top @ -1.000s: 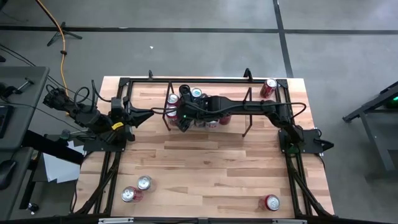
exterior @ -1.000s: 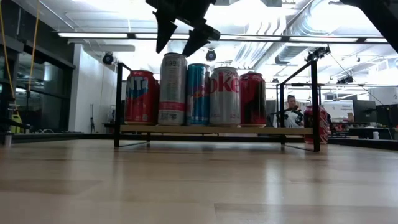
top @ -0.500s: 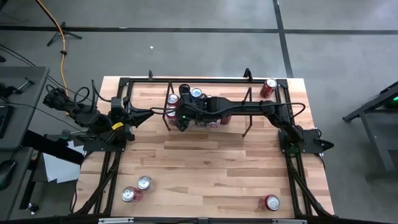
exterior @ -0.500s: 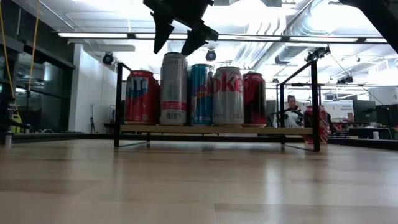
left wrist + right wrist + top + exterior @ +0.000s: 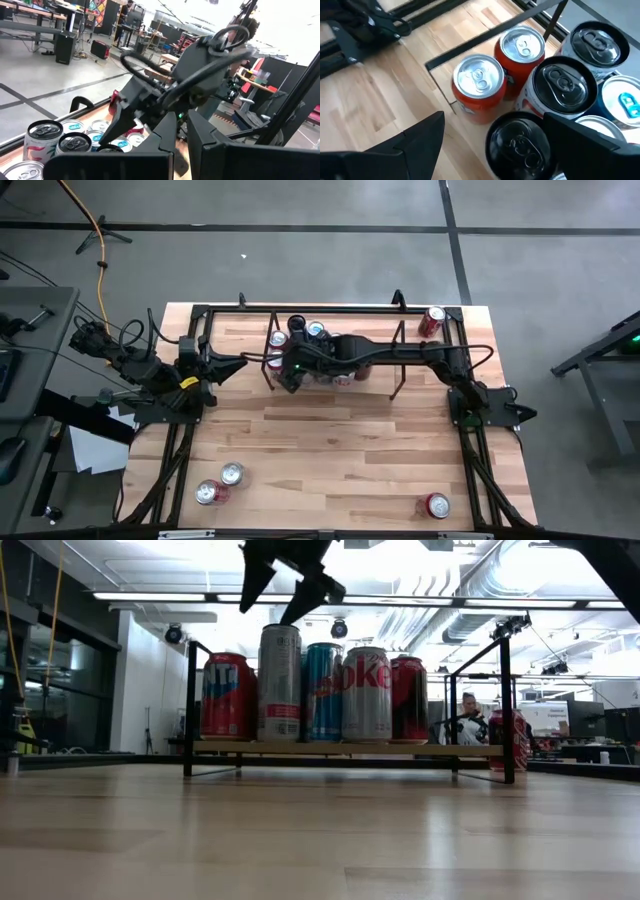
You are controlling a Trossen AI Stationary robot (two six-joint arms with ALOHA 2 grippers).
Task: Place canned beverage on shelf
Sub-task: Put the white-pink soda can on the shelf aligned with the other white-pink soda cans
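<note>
Five cans front the shelf [image 5: 350, 749] in the low view; the tall silver can [image 5: 279, 683] stands there, released. Right gripper [image 5: 291, 585] hovers just above it, fingers spread, empty. Judged step: retreat, then fetch another can. Legible: "oke" on one silver can [image 5: 365, 694]. Left gripper [image 5: 236, 363] waits at the table's left; spread cannot be told.

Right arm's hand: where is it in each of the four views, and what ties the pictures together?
High view: right hand over the left end of the shelf.
Low view: top edge, left of centre, open above the tall silver can.
Left wrist view: middle, pointing down toward the cans.
Right wrist view: its own fingers at the bottom, open over a black-topped can.
Shared landmark: the cans packed on the shelf.
</note>
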